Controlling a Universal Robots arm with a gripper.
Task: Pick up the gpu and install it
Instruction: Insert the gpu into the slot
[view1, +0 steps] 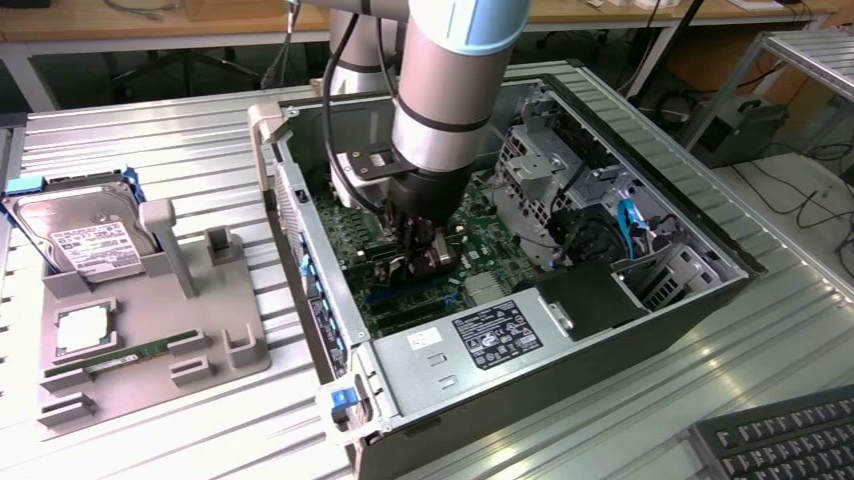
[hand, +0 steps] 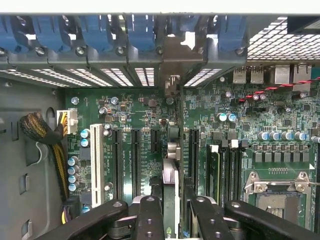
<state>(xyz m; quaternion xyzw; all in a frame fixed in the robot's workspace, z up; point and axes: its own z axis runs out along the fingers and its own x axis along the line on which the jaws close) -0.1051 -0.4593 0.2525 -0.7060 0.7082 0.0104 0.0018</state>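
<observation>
Fingers (hand: 150, 217) of black metal sit closest to us in the wrist view, two on each side, clamped on the gpu (hand: 170, 192), which we see edge-on as a thin pale strip running between them. Our gripper (hand: 172, 220) is therefore closed on the card, holding it upright over the motherboard (hand: 280, 125).

Just past the fingertips, black expansion slots (hand: 135, 160) run parallel to the card on both sides, and a white slot (hand: 97, 165) stands further out, beside a bundle of yellow and black cables (hand: 42, 132). Memory sticks (hand: 215, 172) and the empty processor socket (hand: 277, 200) lie on the other side. Beyond the card's far end we reach the slotted rear brackets (hand: 115, 76) and a row of blue clips (hand: 142, 35) along the case wall.

From the exterior view, the arm (view1: 447, 90) reaches down into the open computer case (view1: 587, 340), with the gripper (view1: 420, 245) low among the boards. The power supply (view1: 487, 335) with its label lies nearer the camera. Well apart, on the exterior view's left, a grey fixture (view1: 234, 320) on the metal table (view1: 134, 140) carries a hard drive (view1: 87, 240), a processor (view1: 83, 330) and a slim green memory stick (view1: 114, 358).
</observation>
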